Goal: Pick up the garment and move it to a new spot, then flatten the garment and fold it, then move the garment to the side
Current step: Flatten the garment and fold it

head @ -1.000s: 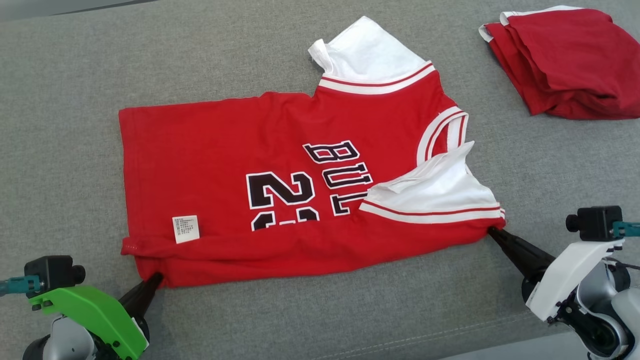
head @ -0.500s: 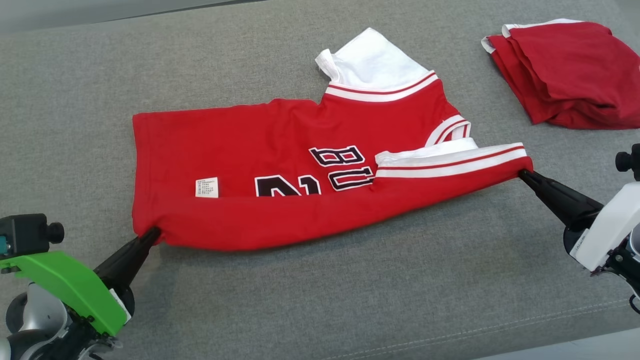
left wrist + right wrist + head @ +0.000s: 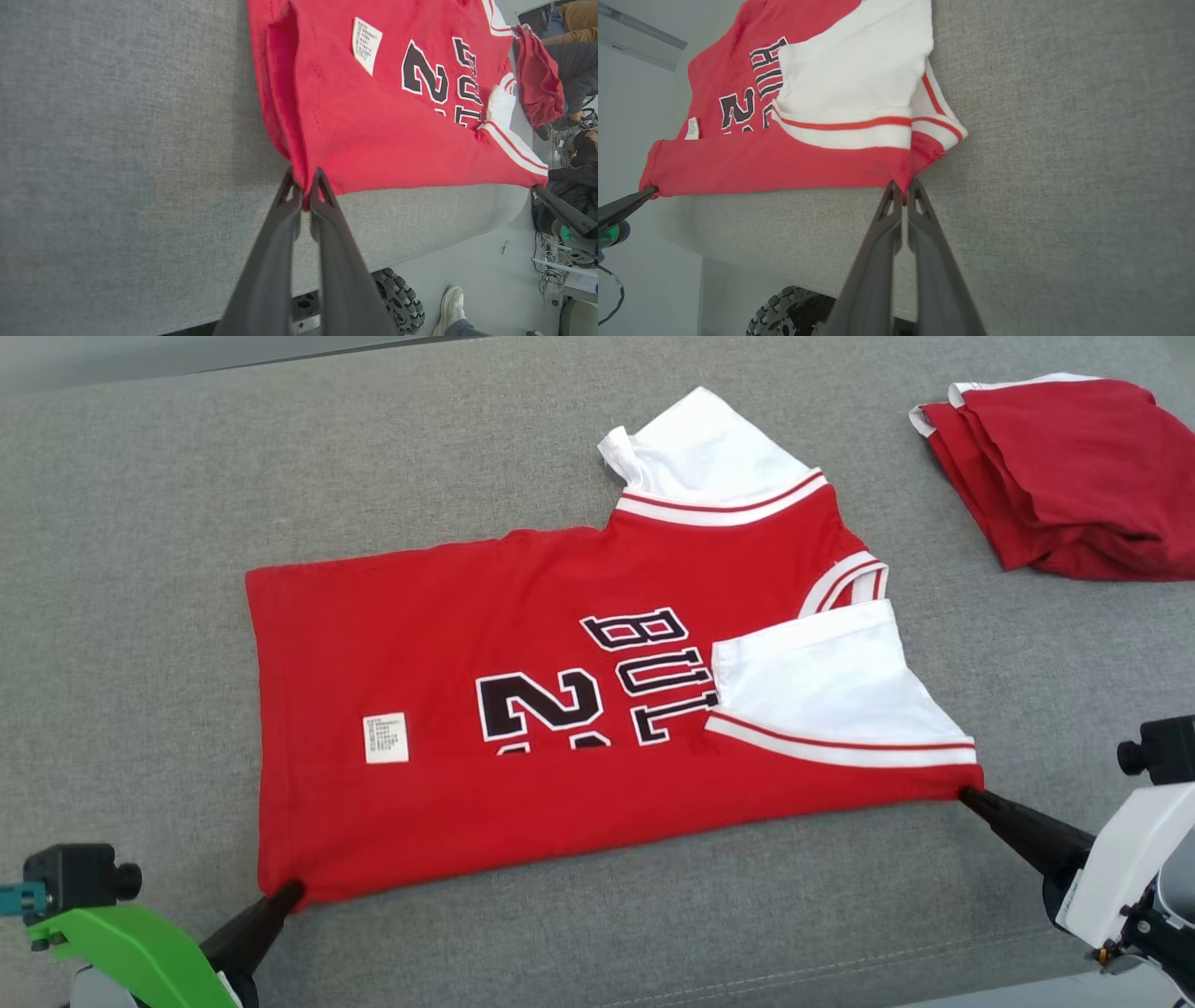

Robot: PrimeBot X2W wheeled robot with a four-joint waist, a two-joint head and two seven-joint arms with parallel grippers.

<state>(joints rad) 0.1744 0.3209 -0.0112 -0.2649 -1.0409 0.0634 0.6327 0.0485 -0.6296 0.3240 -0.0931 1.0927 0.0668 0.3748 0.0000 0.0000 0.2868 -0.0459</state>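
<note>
A: Left fingers (image 3: 280, 902) (image 3: 294, 200)?
B: Pinched narrow on the near hem corner of the jersey (image 3: 420, 644) (image 3: 364, 130) (image 3: 784, 158). Red cloth is nipped between the tips.
A: Right fingers (image 3: 976, 798) (image 3: 891, 200)?
B: Same, closed tight on the near shoulder corner, just below the striped trim.
A: Jersey orientation?
B: Spread on the grey counter (image 3: 140, 569). Its long axis runs left to right across the head view, hem toward the robot's left, collar and sleeves toward its right. The near long edge is doubled up over the front and covers the lower part of the number. The near white sleeve (image 3: 822, 681) (image 3: 850, 70) lies folded onto the lettering. The care label (image 3: 386, 737) (image 3: 366, 44) (image 3: 691, 128) faces up near the hem.
A: Surroundings?
B: A folded red pile (image 3: 1064, 476) (image 3: 537, 79) sits at the counter's far right corner, well apart from the jersey.
A: View differences?
B: Left wrist view: the hem's layers edge-on, plus a knobbly tyre (image 3: 399, 298) and a person's shoe (image 3: 448, 308) on the floor below the counter edge. Right wrist view: both layers of trim at the pinched corner.
</note>
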